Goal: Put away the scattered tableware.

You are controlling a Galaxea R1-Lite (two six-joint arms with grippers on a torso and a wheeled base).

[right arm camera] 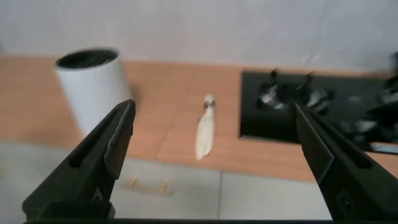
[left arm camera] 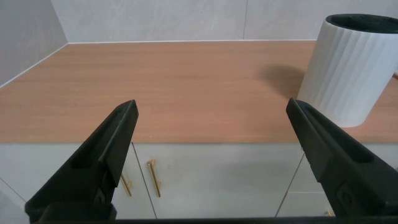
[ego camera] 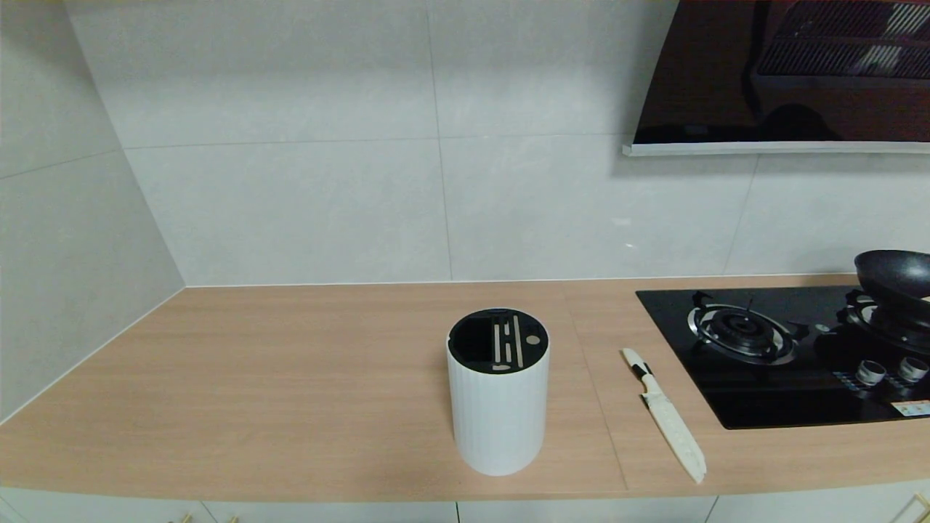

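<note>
A white ribbed knife holder [ego camera: 498, 396] with a black slotted top stands upright near the front edge of the wooden counter [ego camera: 290, 378]. A cream-bladed knife [ego camera: 665, 414] lies flat to its right, between the holder and the hob, handle pointing to the wall. My left gripper [left arm camera: 211, 115] is open, held in front of the counter edge with the holder [left arm camera: 349, 65] off to one side. My right gripper [right arm camera: 211, 118] is open too, out in front of the counter, facing the knife [right arm camera: 205, 127] and the holder [right arm camera: 93, 87].
A black gas hob [ego camera: 785, 349] takes up the counter's right end, with a dark pan [ego camera: 897, 280] on its far burner. A dark range hood [ego camera: 785, 73] hangs above. Tiled walls close off the back and left. Cabinet doors with gold handles [left arm camera: 152, 177] sit below the counter.
</note>
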